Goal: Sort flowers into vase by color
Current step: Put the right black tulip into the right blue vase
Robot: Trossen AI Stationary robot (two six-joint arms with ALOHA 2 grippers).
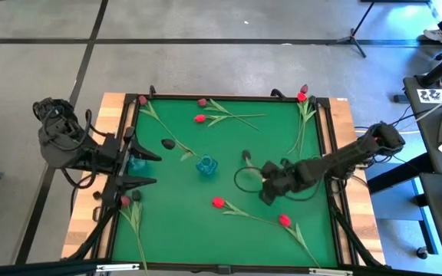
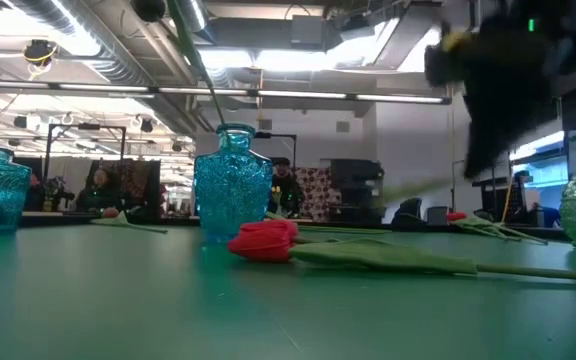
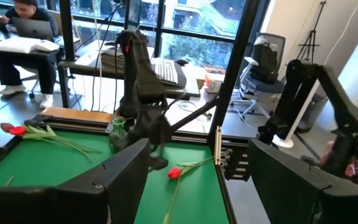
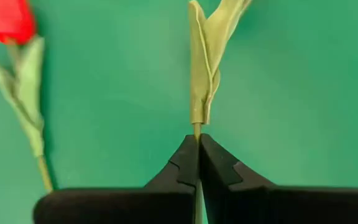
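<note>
A: Nearest the low camera, what lies on the green table (image 1: 175, 222)?

B: A red tulip (image 2: 265, 240), head on the mat, its stem running off to the right. Just behind it stands a blue glass vase (image 2: 232, 182) with a stem rising from it.

A: And from above, starting at the left?

B: The left gripper (image 1: 146, 169) waits at the table's left edge, jaws spread wide and holding nothing. A tulip (image 1: 131, 213) lies below it near that edge, and a teal vase (image 1: 137, 163) sits between its fingers' reach. A dark-headed tulip (image 1: 169, 143) stands further in, in the blue vase near the middle.

A: Along the far edge?

B: A maroon tulip (image 1: 143, 100) at the left corner, two more (image 1: 200, 110) near the centre, and another pair (image 1: 302, 95) at the right corner.

A: The right arm?

B: The right gripper (image 4: 197, 144) is low over the mat right of centre, jaws pinched fully together on a thin green stem (image 4: 197, 129) just below its leaf. Two red tulips (image 1: 218, 202) lie near it, toward the near edge.
</note>
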